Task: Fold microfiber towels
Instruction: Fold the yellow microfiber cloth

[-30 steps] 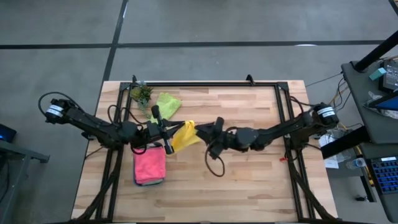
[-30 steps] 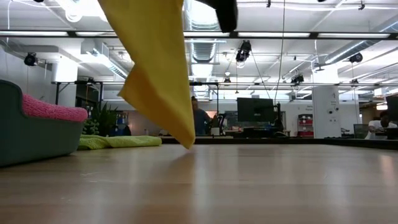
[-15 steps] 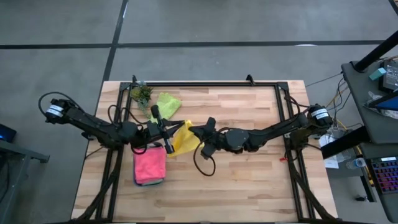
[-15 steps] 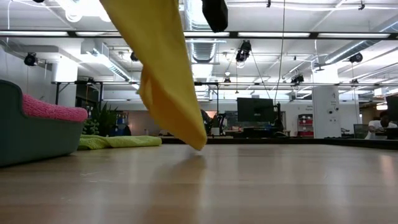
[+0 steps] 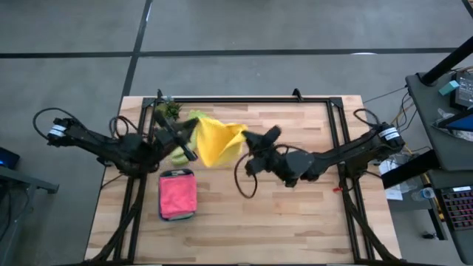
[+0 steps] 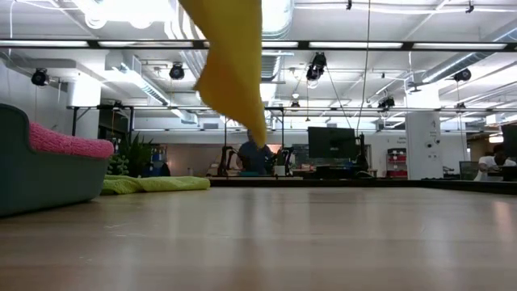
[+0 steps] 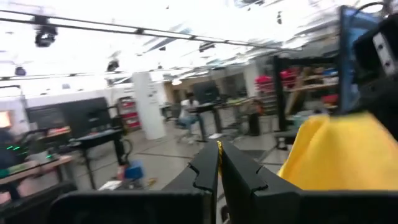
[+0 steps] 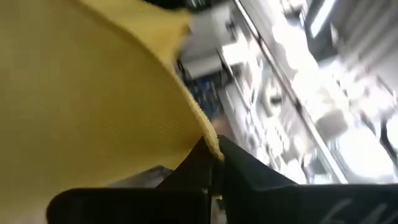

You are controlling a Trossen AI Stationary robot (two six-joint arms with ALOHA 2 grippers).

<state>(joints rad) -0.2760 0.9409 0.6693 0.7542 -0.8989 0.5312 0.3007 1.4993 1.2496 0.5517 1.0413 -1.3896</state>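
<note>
High view shows the yellow towel (image 5: 214, 140) lifted above the bench (image 5: 295, 222) near its centre, hanging between two claws. The left claw (image 5: 194, 124) is clenched on its edge at 9 o'clock, the right claw (image 5: 246, 137) grasps the edge at 3 o'clock. The pink towel (image 5: 178, 196) lies at 7 o'clock from it.

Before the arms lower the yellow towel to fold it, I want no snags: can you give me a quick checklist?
1. Right hand shut on the yellow towel edge: ok.
2. Left hand shut on the other corner: ok.
3. Towel lifted off the table: ok.
4. Towel spread flat between the hands: not ok, it hangs bunched.
5. Pink towel in the tray, out of the way: ok.
</note>
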